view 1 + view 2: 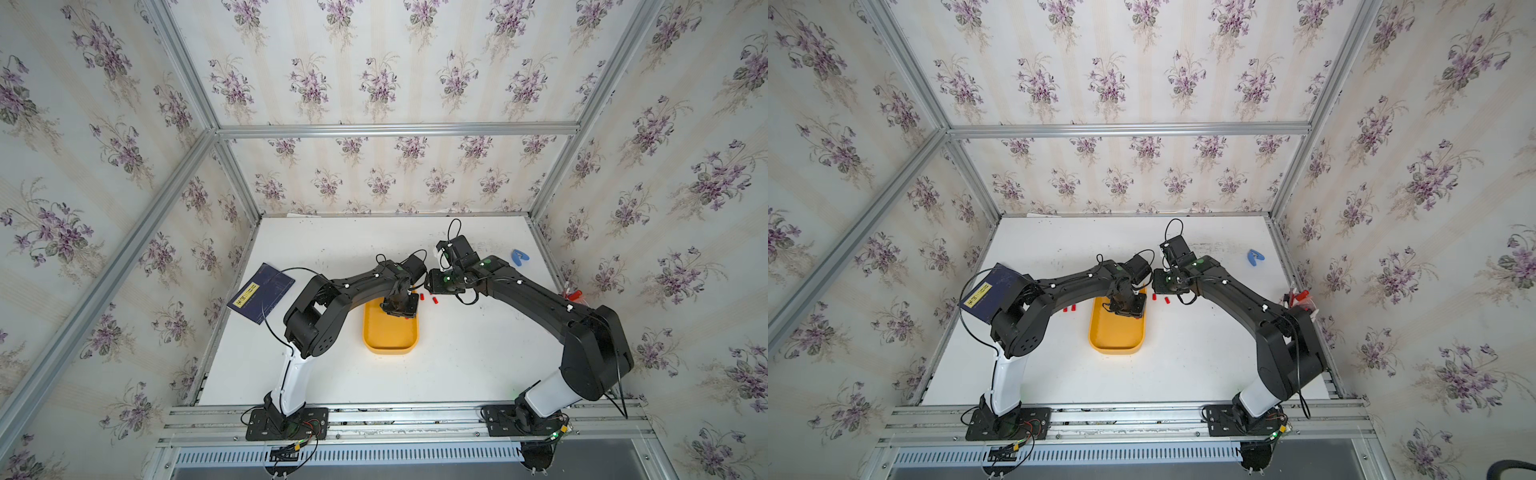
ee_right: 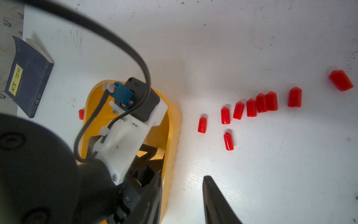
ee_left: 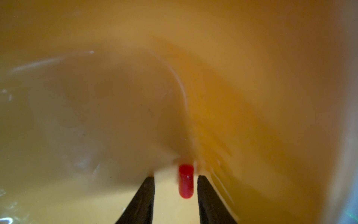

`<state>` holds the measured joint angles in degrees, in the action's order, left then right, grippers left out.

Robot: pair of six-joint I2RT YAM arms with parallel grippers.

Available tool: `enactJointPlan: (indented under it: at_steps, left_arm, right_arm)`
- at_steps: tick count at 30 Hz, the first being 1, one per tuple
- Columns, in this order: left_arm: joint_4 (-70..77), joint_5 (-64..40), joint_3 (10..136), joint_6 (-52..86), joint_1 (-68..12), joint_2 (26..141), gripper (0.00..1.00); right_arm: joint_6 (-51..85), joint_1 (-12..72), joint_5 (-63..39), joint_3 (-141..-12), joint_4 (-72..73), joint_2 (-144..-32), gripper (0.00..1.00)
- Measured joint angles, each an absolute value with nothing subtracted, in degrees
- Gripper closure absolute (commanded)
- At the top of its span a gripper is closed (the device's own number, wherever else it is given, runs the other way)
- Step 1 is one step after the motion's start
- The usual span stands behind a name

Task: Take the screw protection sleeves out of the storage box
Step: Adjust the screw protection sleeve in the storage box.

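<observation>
Centre of both top views: the storage box (image 1: 390, 338) (image 1: 1116, 338), a yellow-orange tray, lay on the white table (image 1: 465, 357). Its upper end was covered by the left arm's wrist.
Left arm: the left gripper (image 1: 399, 309) (image 3: 176, 177) reached down into that covered end of the box. Its two dark fingers (image 3: 145, 199) stood apart.
Sleeve in the box: one red screw protection sleeve (image 3: 186, 181) lay on the tray floor between those fingers, closer to one, with a gap showing on each side. The tray wall around it was blurred.
Sleeves outside: the right wrist view showed ten screw protection sleeves (image 2: 251, 108) on the bare table beside the box, several touching in a loose row. In a top view only two red specks (image 1: 435, 300) showed right of the box, and in a top view two more (image 1: 1069, 308) lay left of it.
Right arm: the right gripper (image 1: 436, 286) hung just right of the box's upper end. One finger (image 2: 215, 201) showed clearly and the other partly blended into the left arm's black housing, but the two stood apart.
Elsewhere: a dark blue book with a yellow label (image 1: 262, 297) lay at the table's left edge. A small blue object (image 1: 519, 257) at upper right was too small to name.
</observation>
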<state>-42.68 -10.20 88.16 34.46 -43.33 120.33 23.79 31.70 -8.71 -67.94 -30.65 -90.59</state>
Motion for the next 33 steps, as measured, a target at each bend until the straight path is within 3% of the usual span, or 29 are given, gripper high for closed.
enactJointPlan:
  at_steps: [5, 14, 33]
  left_arm:
    - [-42.7, -9.7, 88.1, 33.3, -43.2, 120.4, 0.82]
    - [-44.6, -9.1, 87.4, 28.6, -43.0, 119.5, 0.83]
    - [-51.0, -4.2, 85.8, -0.9, -42.0, 114.8, 0.79]
  right_arm:
    - [23.7, 31.7, -9.2, -68.0, -30.3, -91.0, 0.60]
    - [23.6, 31.7, -9.7, -68.4, -30.0, -91.2, 0.60]
    - [22.7, 31.9, -9.9, -69.0, -30.3, -90.8, 0.60]
